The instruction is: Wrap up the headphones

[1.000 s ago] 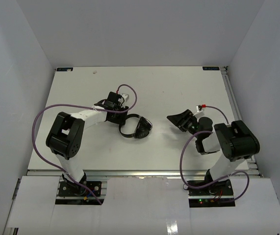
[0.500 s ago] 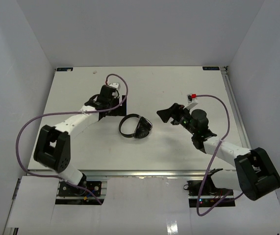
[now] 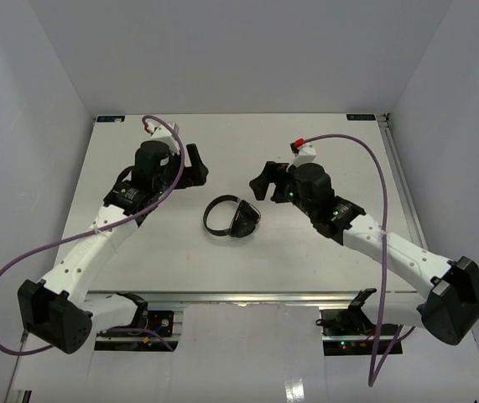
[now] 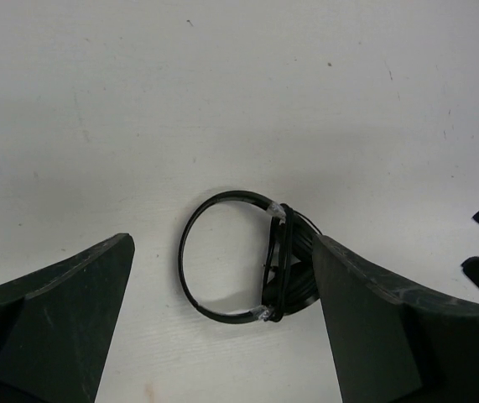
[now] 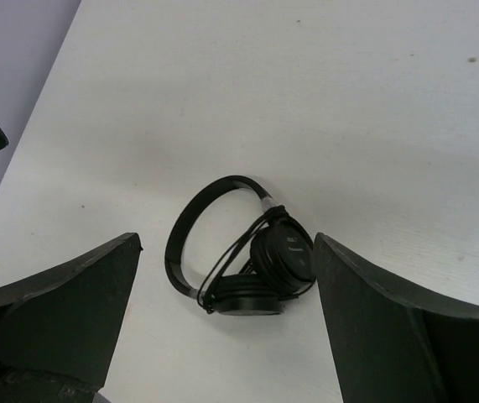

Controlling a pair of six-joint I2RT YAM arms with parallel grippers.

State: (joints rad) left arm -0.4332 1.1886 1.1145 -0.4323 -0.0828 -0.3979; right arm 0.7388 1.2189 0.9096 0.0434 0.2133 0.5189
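The headphones (image 3: 241, 221) lie in the middle of the table (image 3: 331, 151), unmoved since a second ago, their cable (image 4: 283, 260) seemingly wound round the folded earcups; just beyond, the right gripper (image 3: 262, 181) on the right and the left gripper (image 3: 195, 165) on the left have both swung out beside them, jaws wide apart and empty; the wrap looks done or under check
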